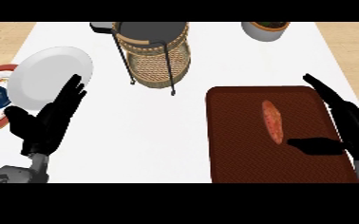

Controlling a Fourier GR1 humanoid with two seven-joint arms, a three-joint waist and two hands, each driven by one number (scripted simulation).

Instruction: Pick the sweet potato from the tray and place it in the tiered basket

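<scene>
An orange sweet potato [272, 121] lies lengthwise near the middle of the dark red-brown tray [238, 161] at the right. My right hand [339, 118] is open over the tray's right edge, fingers straight and pointing away, thumb reaching toward the potato's near end without touching it. The wicker tiered basket [157, 57] on a black wire stand sits at the back centre. My left hand [48, 121] rests open at the lower left, fingers up.
A white plate [43, 73] lies at the left, partly behind my left hand. A grey pot with brown contents [266, 29] stands at the back right. A red-rimmed dish [4, 71] peeks in at the left edge. White counter lies between tray and basket.
</scene>
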